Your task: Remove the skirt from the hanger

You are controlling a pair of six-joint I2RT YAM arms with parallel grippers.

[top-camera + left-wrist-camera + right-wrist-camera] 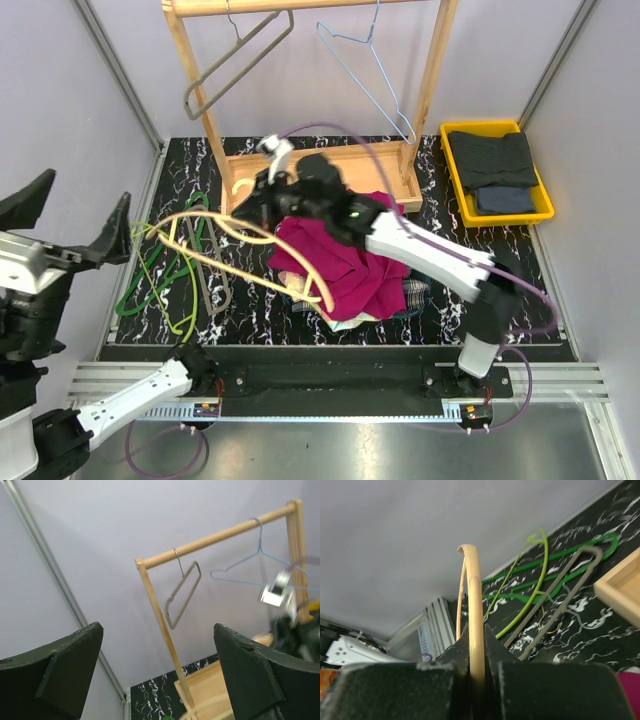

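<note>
A magenta skirt (335, 262) lies bunched on the black marbled table (500, 230), on top of other clothes. A cream plastic hanger (215, 225) reaches left from it. My right gripper (268, 200) is shut on the cream hanger (476, 630), its jaws pinching the bar, which curves up to a hook end. Only a pink corner of the skirt (631, 676) shows in the right wrist view. My left gripper (75, 215) is open and empty, raised at the far left, its fingers (252, 672) framing the wooden rack.
A wooden clothes rack (190, 60) stands at the back with a grey hanger (235, 62) and a blue wire hanger (375, 70). Green hangers (165, 270) and a grey hanger (210, 275) lie on the table at left. A yellow bin (462, 205) holds dark clothes.
</note>
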